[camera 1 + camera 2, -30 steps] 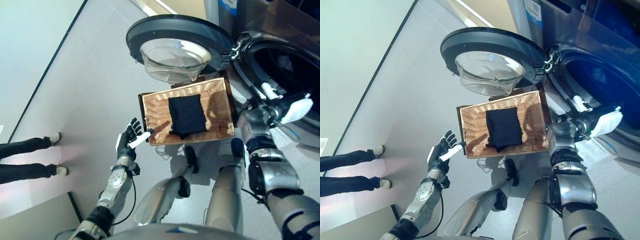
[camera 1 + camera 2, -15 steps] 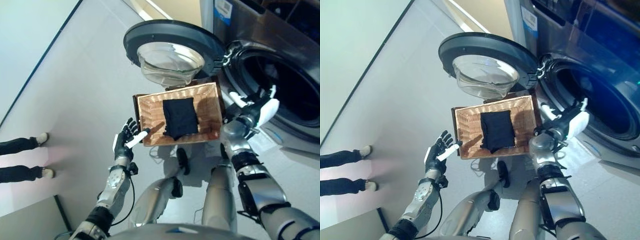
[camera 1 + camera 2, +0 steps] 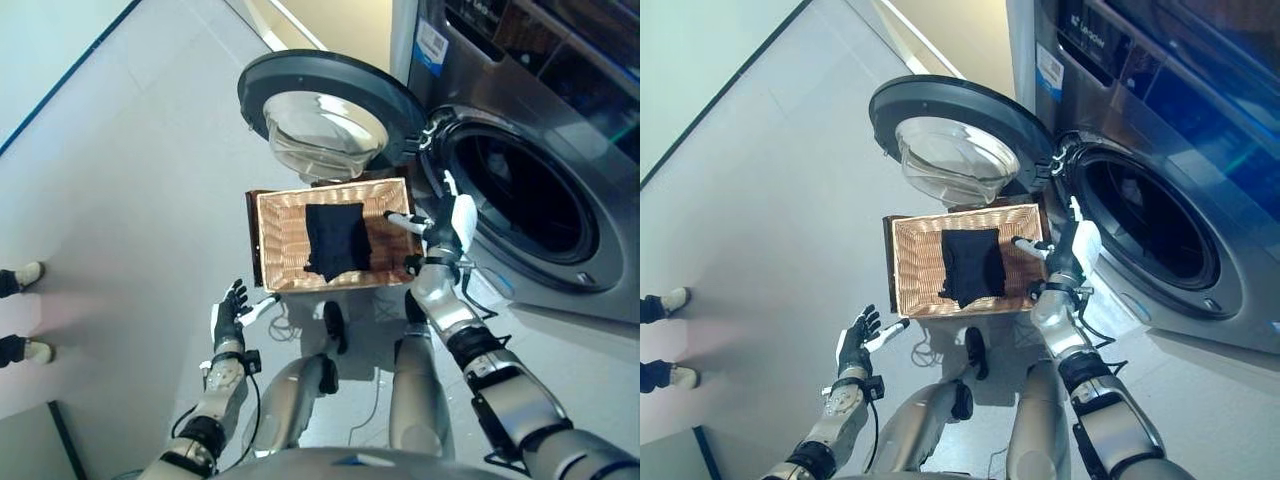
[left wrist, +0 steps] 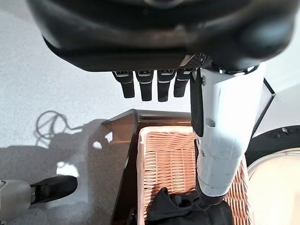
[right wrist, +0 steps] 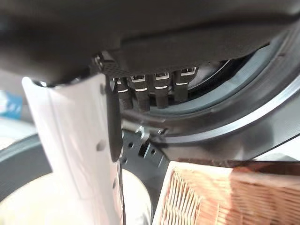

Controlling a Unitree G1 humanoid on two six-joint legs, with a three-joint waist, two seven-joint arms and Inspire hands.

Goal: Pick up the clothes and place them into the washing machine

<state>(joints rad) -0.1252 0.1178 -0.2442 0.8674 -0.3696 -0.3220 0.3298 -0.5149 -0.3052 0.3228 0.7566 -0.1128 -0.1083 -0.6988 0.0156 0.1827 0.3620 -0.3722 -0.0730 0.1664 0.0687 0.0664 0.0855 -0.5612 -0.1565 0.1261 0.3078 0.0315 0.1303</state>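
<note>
Nearest to the robot, its left hand (image 3: 228,318) hangs out over the bare floor (image 3: 130,170), short of the basket's near corner, fingers straight and fanned apart, holding nothing. A person's shoes (image 3: 22,274) show at the far left edge.

Further out, the wicker basket (image 3: 275,235) sits on a dark stand just before the machine. The dark garment (image 3: 334,238) lies folded in the middle of it, flat on the weave, touched by neither hand. Its long axis runs from the near rim to the far rim, so it points toward the open door (image 3: 325,105) beyond; the near end looks a bit rumpled.

The right hand (image 3: 443,222) is up by the basket's right rim, between the basket and the drum opening (image 3: 520,200), fingers straight and relaxed, empty too.

So the step in hand looks like the reach for the garment, with nothing grasped yet. Next, I'd judge, the right hand needs to swing left over the rim, come down on the cloth and close on a good bunch of it, then carry it right into the washing machine (image 3: 560,130).
</note>
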